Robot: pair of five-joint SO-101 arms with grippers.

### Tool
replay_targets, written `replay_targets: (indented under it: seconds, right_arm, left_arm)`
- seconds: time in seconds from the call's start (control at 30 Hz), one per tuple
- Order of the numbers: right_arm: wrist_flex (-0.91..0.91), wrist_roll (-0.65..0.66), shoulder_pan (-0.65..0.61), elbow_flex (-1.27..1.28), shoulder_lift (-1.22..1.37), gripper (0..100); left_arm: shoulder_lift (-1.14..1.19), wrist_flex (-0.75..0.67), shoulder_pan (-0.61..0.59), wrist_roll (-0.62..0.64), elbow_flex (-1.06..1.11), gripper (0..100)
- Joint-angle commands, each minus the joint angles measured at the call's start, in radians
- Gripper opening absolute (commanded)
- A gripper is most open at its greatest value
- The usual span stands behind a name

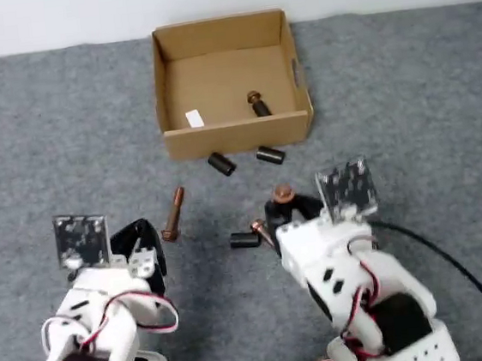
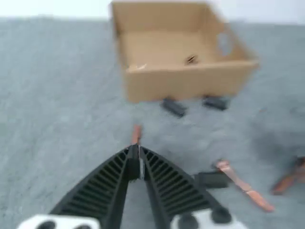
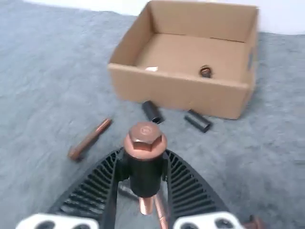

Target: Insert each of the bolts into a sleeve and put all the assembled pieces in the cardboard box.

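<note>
The right pincer (image 3: 143, 160) is clamped on a short black cylindrical sleeve (image 3: 143, 177) with a copper hex-head bolt (image 3: 145, 139) through it. The piece's long axis runs roughly upright across the fingers, head up, threaded end poking from the sleeve's other end. It is held over the middle of the grey felt-covered counter (image 1: 442, 125).

The left pincer (image 2: 136, 161) is pressed together on nothing, toward the counter's near edge. Just beyond it lies a loose copper bolt (image 1: 174, 213), axis running near-to-far, head nearer.

A second loose bolt (image 1: 262, 229) lies just beside a lying black sleeve (image 1: 245, 239). A third black sleeve (image 1: 221, 164) and a fourth black sleeve (image 1: 270, 154) lie just beside the near wall of the open brown cardboard box (image 1: 236, 136), which sits toward the far edge. Inside it rests one assembled piece (image 1: 258, 104), head toward the far edge.
</note>
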Motion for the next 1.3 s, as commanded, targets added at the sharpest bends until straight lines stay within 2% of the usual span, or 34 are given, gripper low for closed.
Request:
replay_targets:
  seconds: [0.0, 0.13, 0.3, 0.47, 0.6, 0.83, 1.1, 1.2, 1.27]
  right_arm:
    - [-0.096, -0.012, 0.054, -0.213, 0.216, 0.8]
    - [-0.196, -0.012, 0.102, -0.382, 0.463, 0.8]
    - [-0.378, -0.008, 0.153, -0.545, 0.75, 0.8]
    - [-0.527, -0.008, 0.177, -0.718, 1.036, 0.8]
    - [-0.584, -0.008, 0.179, -0.873, 1.257, 0.8]
    - [-0.575, -0.012, 0.176, -1.152, 1.612, 0.8]
    - [-0.564, -0.005, 0.119, -1.306, 1.903, 1.1]
    - [-0.455, -0.005, 0.097, -1.355, 1.979, 2.2]
    - [-0.338, -0.005, 0.085, -1.402, 2.018, 7.0]
  left_arm:
    - [-0.002, -0.138, -0.054, -0.051, 0.157, 0]
    - [-0.002, -0.259, -0.058, -0.132, 0.295, 0]
    - [0.0, -0.413, -0.057, -0.137, 0.415, 0]
    - [0.006, -0.413, -0.058, -0.104, 0.414, 1]
    - [0.006, -0.35, -0.058, -0.106, 0.415, 1]
    - [0.006, -0.324, -0.058, -0.106, 0.415, 1]
    - [0.006, -0.324, -0.054, -0.106, 0.415, 1]
    - [0.006, -0.324, -0.052, -0.106, 0.415, 1]
    - [0.006, -0.322, -0.051, -0.106, 0.415, 1]
